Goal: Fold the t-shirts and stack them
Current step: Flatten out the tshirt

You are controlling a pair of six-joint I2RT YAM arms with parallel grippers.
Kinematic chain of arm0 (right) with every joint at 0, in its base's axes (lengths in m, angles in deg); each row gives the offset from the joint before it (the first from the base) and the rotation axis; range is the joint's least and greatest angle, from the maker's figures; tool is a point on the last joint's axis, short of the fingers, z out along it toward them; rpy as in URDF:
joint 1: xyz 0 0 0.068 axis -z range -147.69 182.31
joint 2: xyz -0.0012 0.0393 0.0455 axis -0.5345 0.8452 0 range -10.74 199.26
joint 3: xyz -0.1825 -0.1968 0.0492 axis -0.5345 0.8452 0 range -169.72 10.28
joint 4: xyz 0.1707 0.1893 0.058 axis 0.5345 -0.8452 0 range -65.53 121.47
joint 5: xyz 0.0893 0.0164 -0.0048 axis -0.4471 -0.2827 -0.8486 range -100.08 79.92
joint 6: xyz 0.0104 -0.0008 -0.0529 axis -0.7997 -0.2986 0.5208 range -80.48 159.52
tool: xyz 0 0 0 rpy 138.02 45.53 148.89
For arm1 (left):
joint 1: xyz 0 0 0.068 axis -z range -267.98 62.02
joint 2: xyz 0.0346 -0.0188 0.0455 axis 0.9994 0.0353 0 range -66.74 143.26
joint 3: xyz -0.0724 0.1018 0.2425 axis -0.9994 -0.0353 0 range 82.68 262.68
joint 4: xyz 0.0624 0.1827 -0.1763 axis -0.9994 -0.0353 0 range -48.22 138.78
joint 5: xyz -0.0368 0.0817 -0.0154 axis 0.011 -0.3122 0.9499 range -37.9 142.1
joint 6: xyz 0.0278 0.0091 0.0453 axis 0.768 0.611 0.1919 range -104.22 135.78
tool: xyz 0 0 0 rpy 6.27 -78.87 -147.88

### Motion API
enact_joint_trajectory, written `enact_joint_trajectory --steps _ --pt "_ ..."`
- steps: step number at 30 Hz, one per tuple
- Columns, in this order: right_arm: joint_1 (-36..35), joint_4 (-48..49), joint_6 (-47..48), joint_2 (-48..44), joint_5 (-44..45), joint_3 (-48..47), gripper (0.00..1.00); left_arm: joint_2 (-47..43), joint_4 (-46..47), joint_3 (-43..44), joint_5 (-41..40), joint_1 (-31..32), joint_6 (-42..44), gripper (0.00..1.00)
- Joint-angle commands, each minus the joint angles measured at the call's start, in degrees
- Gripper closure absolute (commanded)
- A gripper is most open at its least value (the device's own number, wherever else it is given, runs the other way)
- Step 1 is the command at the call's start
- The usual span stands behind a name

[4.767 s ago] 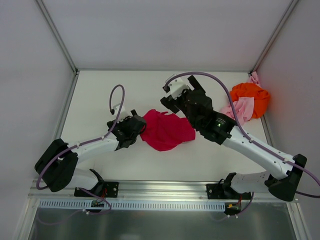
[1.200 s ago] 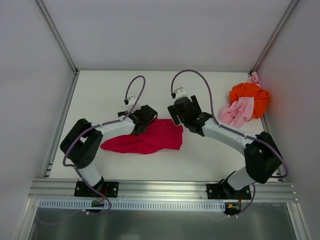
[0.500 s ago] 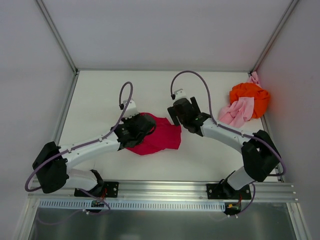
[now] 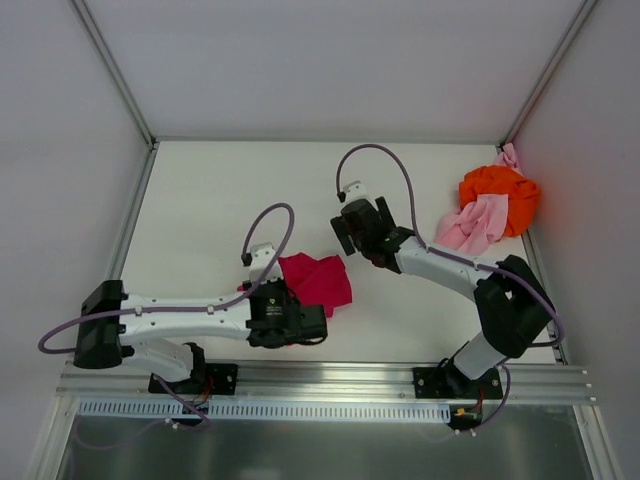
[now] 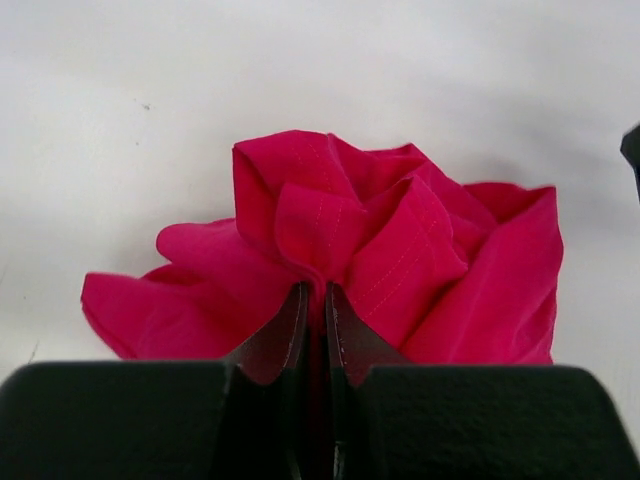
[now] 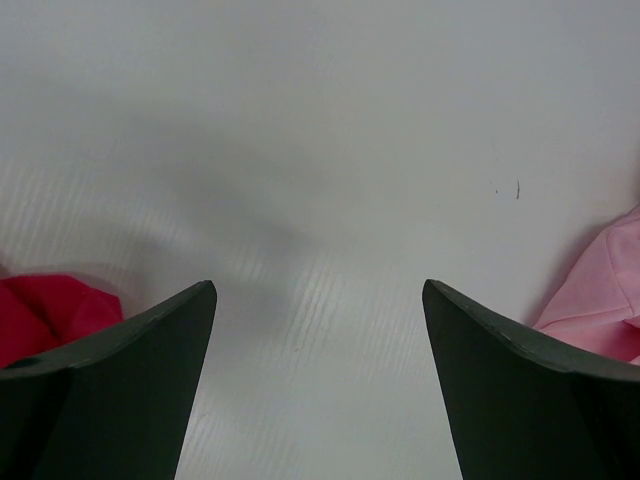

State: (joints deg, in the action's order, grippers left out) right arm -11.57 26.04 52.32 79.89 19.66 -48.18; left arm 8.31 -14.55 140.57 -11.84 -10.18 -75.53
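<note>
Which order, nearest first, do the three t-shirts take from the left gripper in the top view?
1. Red shirt: mid-table, pinched in the shut jaws of the left gripper.
2. Pink shirt: far right, on the near side of the orange one.
3. Orange shirt: far right, toward the back corner.

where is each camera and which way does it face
Top external: above and behind the bases, looking down on the table; both arms show whole.
Left wrist: on that arm, looking along the left gripper, shut on the crimson t-shirt; only fingers show.
Right wrist: looking past the open right gripper at the table; only fingers show.
Shared: all three see the crimson t-shirt; top and right wrist, the pink t-shirt.
</note>
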Motion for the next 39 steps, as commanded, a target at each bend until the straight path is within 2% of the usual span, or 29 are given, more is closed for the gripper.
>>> enact_joint_trajectory --steps 1,2,3,4,6,7,11,17,19,20,23,32,35,39 --pt "-0.4 2.0 -1.4 1.7 1.6 -1.8 0.1 6.8 -23.4 4.5 -4.3 5.0 -23.4 0.96" --pt "-0.5 2.0 -1.4 1.9 1.5 -2.2 0.11 7.9 -23.4 5.5 -4.3 5.5 -23.6 0.81" --pt "-0.6 2.0 -1.3 2.0 1.4 -2.2 0.11 8.7 -23.4 5.7 -4.5 5.9 -24.3 0.48" --pt "-0.7 2.2 -1.3 2.2 1.4 -2.2 0.11 10.2 -23.5 5.8 -5.5 5.9 -25.1 0.38" --pt "-0.7 2.1 -1.2 2.1 1.6 -1.9 0.11 11.1 -23.5 6.5 -6.3 5.3 -24.8 0.33" --pt "-0.6 2.2 -0.9 1.9 1.7 -1.7 0.1 11.2 -23.5 7.1 -6.9 5.0 -24.4 0.33" --pt "-0.6 2.0 -0.9 1.2 1.8 -1.3 0.1 8.0 -23.4 6.5 -7.9 1.9 -23.4 0.45" --pt "-0.7 1.9 -0.9 0.0 1.9 -1.0 0.11 1.2 -23.3 3.6 -7.5 0.2 -22.7 0.44" --pt "-0.8 1.8 -1.0 -0.1 1.9 -1.0 0.1 1.9 -22.9 3.0 -6.8 0.2 -23.0 0.47" --pt "-0.9 1.8 -1.1 -0.3 1.9 -1.0 0.1 4.4 -23.4 3.1 -5.5 -0.2 -23.8 0.53" --pt "-1.0 1.7 -1.1 -0.8 2.3 -0.7 0.11 11.4 -23.5 4.7 -3.2 -2.8 -23.8 0.63" --pt "-1.2 1.4 -1.1 -4.2 3.7 1.1 0.1 25.4 -21.7 8.7 -0.7 -6.7 -23.7 0.59" --pt "-1.2 0.3 -1.3 -5.0 4.2 0.9 0.1 26.9 -14.9 9.2 -0.7 -8.5 -15.6 0.57" --pt "-0.9 -2.7 -1.3 -5.6 5.9 -0.2 0.1 27.3 -8.7 7.2 0.2 -9.7 -12.4 0.57"
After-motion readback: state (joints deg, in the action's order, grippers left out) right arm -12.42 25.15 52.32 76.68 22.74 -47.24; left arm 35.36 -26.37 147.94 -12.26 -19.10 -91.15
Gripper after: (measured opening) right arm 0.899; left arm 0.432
